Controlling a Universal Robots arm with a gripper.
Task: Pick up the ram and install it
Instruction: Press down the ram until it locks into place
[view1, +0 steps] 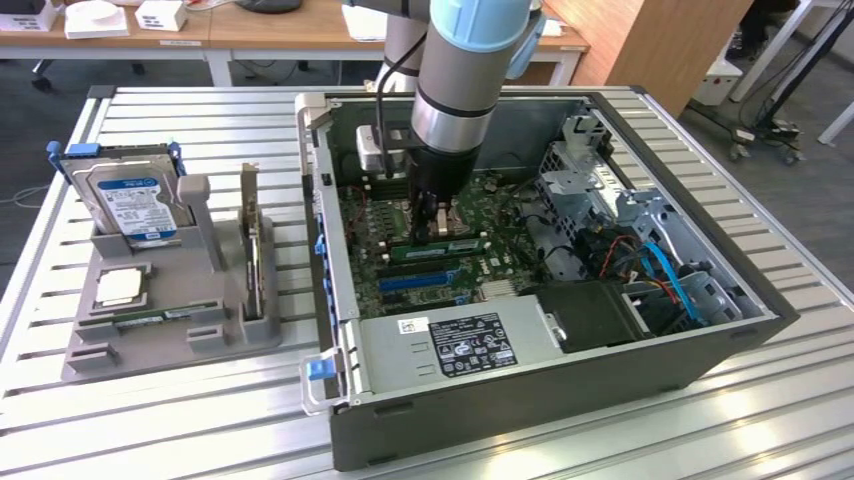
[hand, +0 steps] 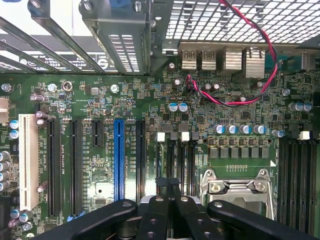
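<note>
The black metal fingers (hand: 150, 215) of the gripper (hand: 167, 189) were clenched together, jaws fully closed, low over the green motherboard (hand: 100, 100) and just short of a bank of black memory slots with white end clips (hand: 175, 155). In the exterior view the gripper (view1: 434, 232) was deep inside the open grey computer case (view1: 534, 410), and the ram (view1: 454, 246), a long thin green circuit-board stick, stood on edge just beside its tips, over the middle of the board. Whether the fingers were nipping the stick or only resting against it could not be told. Judging by this, pickup and carrying were done and seating was in hand or nearly finished. Well apart, by the slatted metal table's (view1: 160, 430) edge at the exterior view's left, a grey plastic holder (view1: 174, 330) held a silver hard drive with a blue-white label (view1: 134, 205).
</note>
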